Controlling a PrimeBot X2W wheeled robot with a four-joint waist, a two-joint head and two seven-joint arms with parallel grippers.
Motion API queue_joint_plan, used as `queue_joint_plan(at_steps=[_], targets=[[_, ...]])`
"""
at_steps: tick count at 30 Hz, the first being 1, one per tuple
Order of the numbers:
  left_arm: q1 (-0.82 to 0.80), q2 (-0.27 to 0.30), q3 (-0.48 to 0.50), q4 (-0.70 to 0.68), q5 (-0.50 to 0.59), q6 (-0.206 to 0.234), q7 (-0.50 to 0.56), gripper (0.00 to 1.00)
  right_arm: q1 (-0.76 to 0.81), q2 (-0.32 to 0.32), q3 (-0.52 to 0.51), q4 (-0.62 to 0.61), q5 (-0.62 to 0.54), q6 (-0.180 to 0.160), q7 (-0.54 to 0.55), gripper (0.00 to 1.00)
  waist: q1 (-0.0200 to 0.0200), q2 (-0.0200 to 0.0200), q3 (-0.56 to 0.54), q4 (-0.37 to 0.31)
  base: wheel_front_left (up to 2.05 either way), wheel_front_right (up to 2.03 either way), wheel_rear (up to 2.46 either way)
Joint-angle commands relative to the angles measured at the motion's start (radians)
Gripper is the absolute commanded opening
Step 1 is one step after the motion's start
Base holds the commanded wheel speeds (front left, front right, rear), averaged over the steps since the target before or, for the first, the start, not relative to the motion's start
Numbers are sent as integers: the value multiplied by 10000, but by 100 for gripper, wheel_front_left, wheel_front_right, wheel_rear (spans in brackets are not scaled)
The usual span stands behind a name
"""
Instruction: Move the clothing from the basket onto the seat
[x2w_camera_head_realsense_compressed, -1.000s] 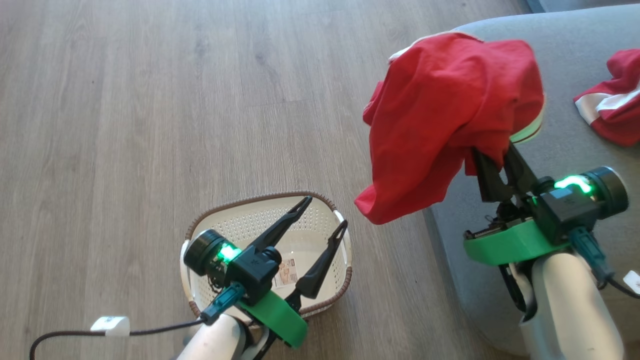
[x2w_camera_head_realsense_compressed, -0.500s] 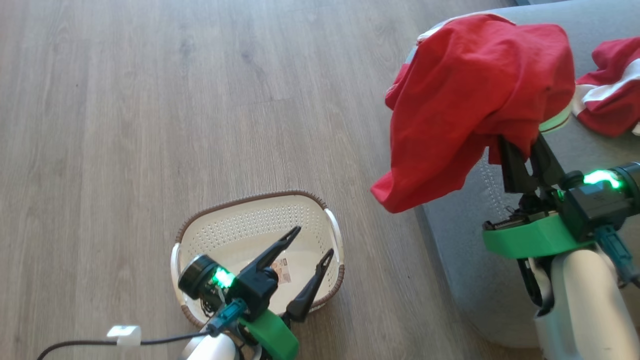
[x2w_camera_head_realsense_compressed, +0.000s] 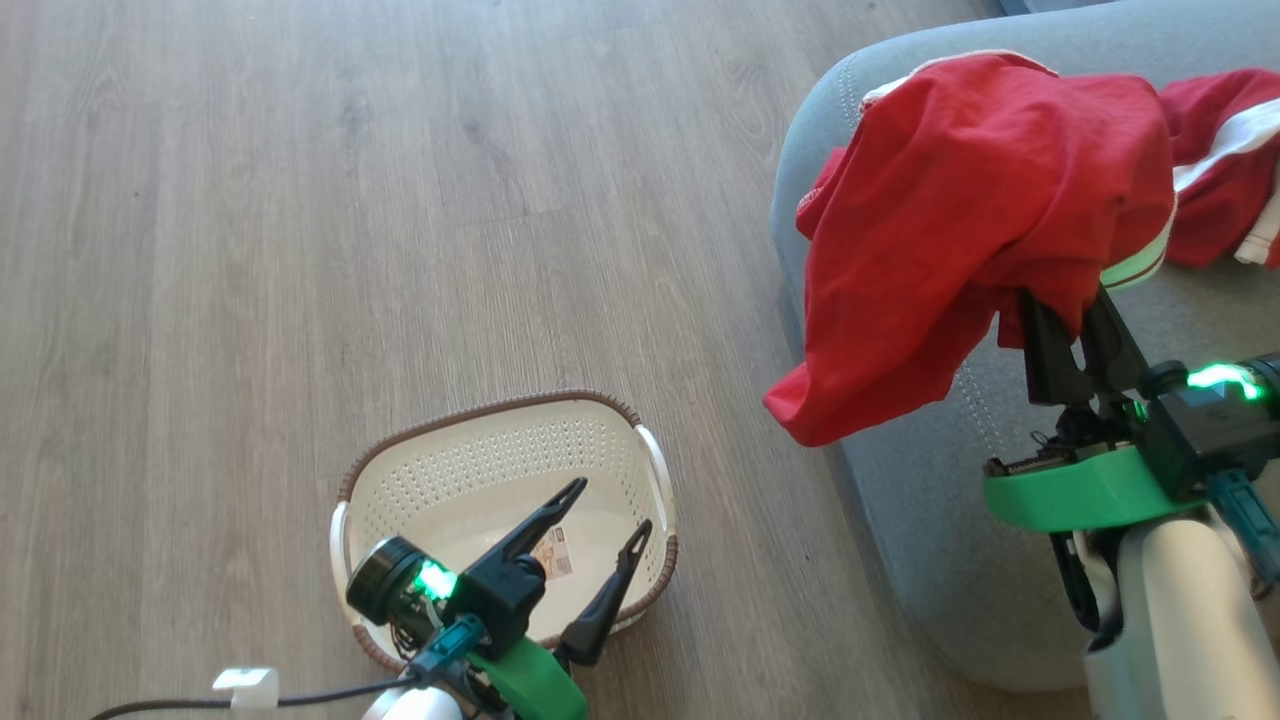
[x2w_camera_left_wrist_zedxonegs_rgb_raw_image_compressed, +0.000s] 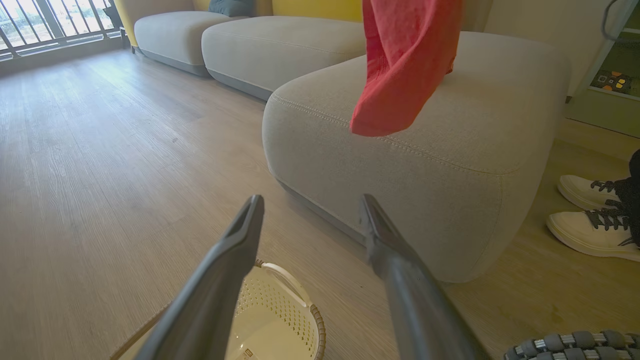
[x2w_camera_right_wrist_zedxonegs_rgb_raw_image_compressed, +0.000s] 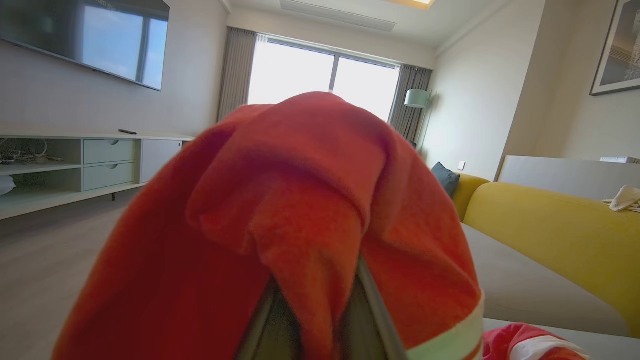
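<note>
Cloth hangs from my right claw (x2w_camera_head_realsense_compressed: 1068, 335): a red garment (x2w_camera_head_realsense_compressed: 980, 200) with white-striped trim, draped over both fingers so that their tips are hidden; in the right wrist view a fold of it sits pinched between the fingers, which stand close together on it; the garment is held up over the rounded corner of the grey seat (x2w_camera_head_realsense_compressed: 930, 540), its lower end hanging free by the stitched edge; a second red garment (x2w_camera_head_realsense_compressed: 1215, 190), with a broad white stripe, lies on the seat just beyond it; my left claw (x2w_camera_head_realsense_compressed: 612, 505) hangs over the cream basket (x2w_camera_head_realsense_compressed: 480, 405), fingers spread wide with nothing between them; the basket stands on the wood floor (x2w_camera_head_realsense_compressed: 300, 250) to the left of the seat, a paper label (x2w_camera_head_realsense_compressed: 553, 550) on its bottom; in the left wrist view a person's pale shoes (x2w_camera_left_wrist_zedxonegs_rgb_raw_image_compressed: 590, 210) stand on the floor beside the seat.
</note>
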Motion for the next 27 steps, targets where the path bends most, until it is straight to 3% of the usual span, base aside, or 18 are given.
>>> queue_joint_plan(at_steps=[1, 12, 27], targets=[[-256, -4, 385, -303, 76, -11, -47, 100, -198, 34, 152, -402, -54, -4, -51, 0, 0, 0, -3, -19, 0, 0, 0], [-306, 37, 448, -454, 144, -11, -47, 100, -188, 52, 10, -509, -80, -4, -51, 0, 0, 0, 242, -524, 0, 0, 0], [-689, 599, 193, -626, 208, -11, -47, 100, -203, 136, -776, -759, 107, -4, -51, 0, 0, 0, 1031, -2636, 0, 0, 0]])
